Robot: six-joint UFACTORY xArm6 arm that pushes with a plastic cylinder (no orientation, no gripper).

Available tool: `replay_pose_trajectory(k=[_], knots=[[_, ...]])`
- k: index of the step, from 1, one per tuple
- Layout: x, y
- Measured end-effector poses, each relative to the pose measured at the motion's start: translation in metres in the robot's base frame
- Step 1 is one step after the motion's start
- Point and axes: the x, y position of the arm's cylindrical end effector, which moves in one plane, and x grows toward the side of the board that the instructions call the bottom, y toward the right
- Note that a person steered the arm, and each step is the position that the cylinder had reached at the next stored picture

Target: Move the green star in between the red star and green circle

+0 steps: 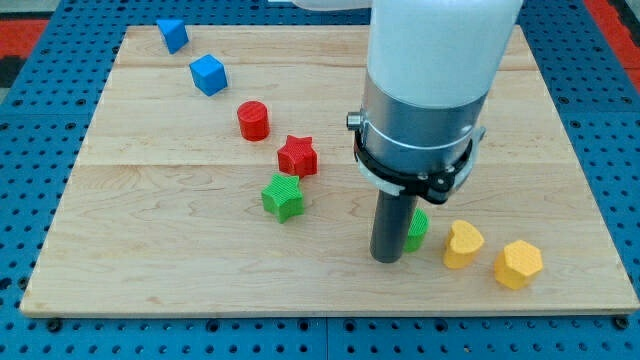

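Note:
The green star (pixel 283 196) lies on the wooden board (pixel 150 220), just below and left of the red star (pixel 297 155). The green circle (pixel 418 228) is mostly hidden behind my rod, right of centre. My tip (pixel 386 257) rests on the board touching or just left of the green circle, about a hand's width right of the green star. The rod hangs from a large white and grey arm body.
A red cylinder (pixel 253 120) lies up and left of the red star. Two blue blocks (pixel 208 74) (pixel 172 34) sit toward the view's top left. A yellow heart (pixel 462 244) and a yellow hexagon (pixel 518 264) lie right of the green circle.

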Motion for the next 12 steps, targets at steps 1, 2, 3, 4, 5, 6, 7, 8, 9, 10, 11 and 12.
replay_pose_trajectory(k=[1, 2, 3, 4, 5, 6, 7, 8, 9, 10, 11, 12], knots=[[0.001, -0.001], [0.03, -0.079], [0.012, -0.161], [-0.028, -0.207], [-0.062, -0.208], [-0.073, -0.186], [-0.05, -0.154], [-0.029, -0.132], [-0.027, -0.105], [-0.024, -0.128], [-0.053, -0.151], [-0.064, -0.136]])
